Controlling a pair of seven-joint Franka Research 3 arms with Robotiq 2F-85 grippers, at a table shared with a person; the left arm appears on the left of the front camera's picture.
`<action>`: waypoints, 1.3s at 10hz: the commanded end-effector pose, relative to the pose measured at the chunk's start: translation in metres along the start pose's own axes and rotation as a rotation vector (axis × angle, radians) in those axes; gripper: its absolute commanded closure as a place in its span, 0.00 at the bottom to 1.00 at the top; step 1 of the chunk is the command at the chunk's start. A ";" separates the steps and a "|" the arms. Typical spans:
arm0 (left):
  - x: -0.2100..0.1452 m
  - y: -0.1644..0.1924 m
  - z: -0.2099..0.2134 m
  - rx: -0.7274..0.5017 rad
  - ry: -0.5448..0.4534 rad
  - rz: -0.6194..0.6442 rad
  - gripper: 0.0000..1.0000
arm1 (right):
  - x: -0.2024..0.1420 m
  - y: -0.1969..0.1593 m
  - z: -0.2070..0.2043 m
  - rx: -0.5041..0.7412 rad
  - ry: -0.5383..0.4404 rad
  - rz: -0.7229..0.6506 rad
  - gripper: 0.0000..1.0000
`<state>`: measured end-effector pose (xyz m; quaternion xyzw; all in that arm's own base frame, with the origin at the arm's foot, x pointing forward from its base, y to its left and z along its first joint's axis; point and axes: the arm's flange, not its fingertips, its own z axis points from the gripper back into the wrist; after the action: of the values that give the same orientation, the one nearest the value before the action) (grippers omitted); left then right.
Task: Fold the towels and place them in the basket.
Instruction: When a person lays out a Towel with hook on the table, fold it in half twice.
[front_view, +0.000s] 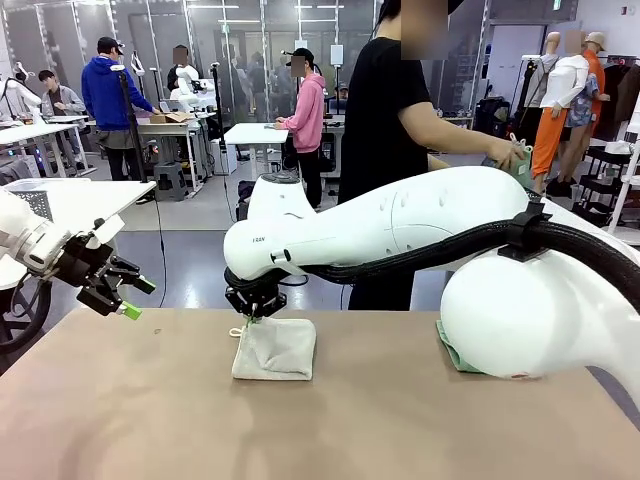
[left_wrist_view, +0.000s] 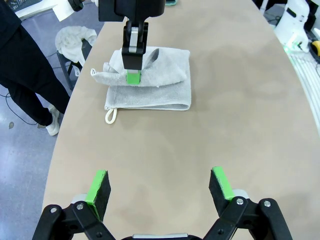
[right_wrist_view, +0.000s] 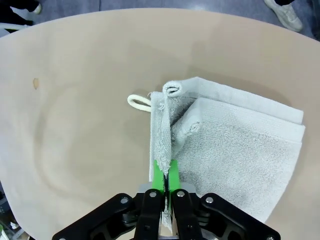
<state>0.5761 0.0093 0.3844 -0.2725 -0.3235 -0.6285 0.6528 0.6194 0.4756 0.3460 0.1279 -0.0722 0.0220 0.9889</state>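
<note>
The cream-white towel (front_view: 276, 350) lies folded on the tan table (front_view: 330, 430), toward its far edge, with its little loop (right_wrist_view: 139, 102) sticking out at one corner. My right gripper (front_view: 252, 312) reaches down onto the towel's left side. In the right wrist view this gripper (right_wrist_view: 165, 175) is shut on a raised fold of the towel (right_wrist_view: 240, 155). My left gripper (front_view: 122, 303) hovers open above the table's left end, holding nothing. A mint green towel (front_view: 452, 350) peeks out from behind my right arm. The basket is on the white table behind, at the left.
A person in black (front_view: 385, 120) stands at the table's far side, one hand holding something greenish off to the right. A white cloth (left_wrist_view: 75, 40) lies on a stool beside the table. Bare tabletop stretches in front of the towel.
</note>
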 end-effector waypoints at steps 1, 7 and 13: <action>0.001 0.000 0.001 0.002 -0.001 -0.001 0.13 | -0.007 0.004 0.002 0.026 0.001 -0.024 0.76; 0.001 0.000 0.001 0.002 -0.001 -0.001 0.13 | -0.046 -0.027 0.071 0.042 -0.014 0.010 0.17; 0.001 0.000 0.001 0.002 -0.001 -0.001 0.13 | -0.065 -0.112 0.071 0.044 -0.013 0.043 0.17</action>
<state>0.5761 0.0095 0.3843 -0.2724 -0.3235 -0.6284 0.6529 0.5631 0.3578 0.3760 0.1370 -0.0701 0.0365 0.9874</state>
